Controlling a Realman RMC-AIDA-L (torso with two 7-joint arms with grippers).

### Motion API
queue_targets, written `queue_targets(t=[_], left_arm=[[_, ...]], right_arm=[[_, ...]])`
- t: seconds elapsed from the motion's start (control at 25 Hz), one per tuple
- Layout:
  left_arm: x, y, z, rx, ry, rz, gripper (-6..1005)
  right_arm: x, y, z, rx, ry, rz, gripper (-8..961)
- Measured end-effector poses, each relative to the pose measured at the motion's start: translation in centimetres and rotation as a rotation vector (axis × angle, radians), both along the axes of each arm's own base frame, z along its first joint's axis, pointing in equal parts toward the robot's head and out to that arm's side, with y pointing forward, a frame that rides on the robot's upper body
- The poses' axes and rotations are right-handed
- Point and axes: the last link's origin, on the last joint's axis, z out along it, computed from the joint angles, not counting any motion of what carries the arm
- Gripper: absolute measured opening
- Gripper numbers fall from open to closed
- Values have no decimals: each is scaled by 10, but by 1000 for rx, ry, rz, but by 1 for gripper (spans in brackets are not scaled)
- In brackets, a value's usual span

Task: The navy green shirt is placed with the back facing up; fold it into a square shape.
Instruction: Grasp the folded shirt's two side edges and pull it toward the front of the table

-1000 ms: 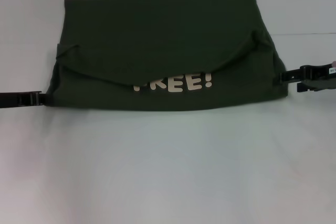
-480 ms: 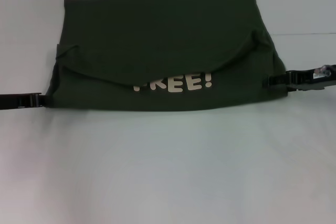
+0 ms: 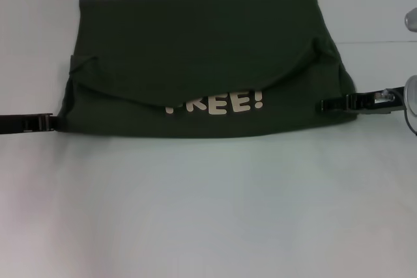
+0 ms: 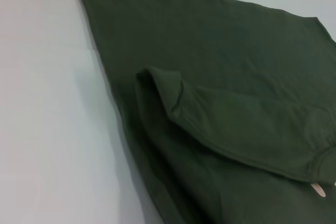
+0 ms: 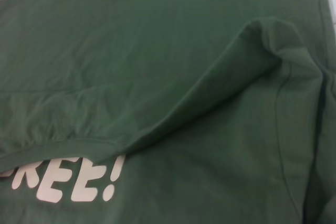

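A: Where does the head camera sit?
B: High up, facing forward and down, taking in the whole shirt (image 3: 205, 63) on the bench (image 3: 208, 213) from well back.

A: And the wrist cameras?
B: Both close to the cloth. The left one looks across the shirt's left side; the right one hangs over its right side.

A: What do they share?
B: The folded flap (image 5: 157, 124); the lettering (image 3: 215, 103) shows in the head and right wrist views.
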Motion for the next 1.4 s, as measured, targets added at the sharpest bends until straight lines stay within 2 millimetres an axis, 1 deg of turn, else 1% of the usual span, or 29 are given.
queue_targets(t=[0.16,0.52,0.76,1.08,1.28,1.4], left_arm=[[0,1,1,1,0,0,0],[0,1,3,4,2,3,1],[0,1,3,5,2,3,0],[1,2,2,5,-4,3,1],[2,2,2,5,-4,1,7],[2,2,2,5,-5,1,11]], right_arm=[[-3,0,-3,-8,2,7,823],[-2,1,-2,-4,5,-2,725],[-2,1,-1,1,6,-3,483],[2,-3,-3,-8,11,-16,427],[4,-3,0,-6,13,-21,301],[4,-3,1,-8,10,-17,194]])
